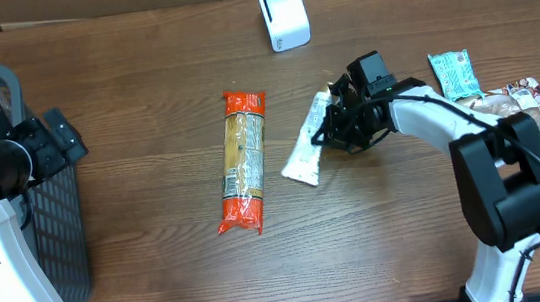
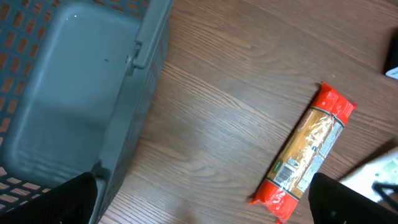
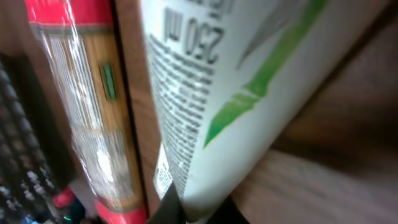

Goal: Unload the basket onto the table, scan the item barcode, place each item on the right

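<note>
Overhead, the right pincer (image 1: 336, 124) is a dark tangle over the upper end of the white tube (image 1: 303, 160), and its fingers cannot be told apart from here. The tube lies tilted on the desk (image 1: 163, 283) between the spaghetti packet (image 1: 243, 161) and the right arm. It is well apart from the white barcode scanner (image 1: 284, 15) at the far edge. At the right, a teal snack packet (image 1: 455, 73) lies clear, while a brown-printed packet (image 1: 532, 103) is partly covered by the arm. The left pincer (image 1: 53, 144) hangs over a grey basket (image 1: 58, 234), which the frame edge cuts off.

In the left wrist view, the left pincer shows only as two dark, blurred corners at the bottom. Its fingers stand wide apart with nothing between them. The basket fills the left side, cropped. The spaghetti packet lies diagonally, and a white sliver at the right edge may be the tube.

The right wrist view is close and blurred. The tube fills it, printed "250 ml" beside a green stroke. Two dark fingertips meet at its lower end, so the pincer is clamped on the tube. The spaghetti packet lies just beside it.
</note>
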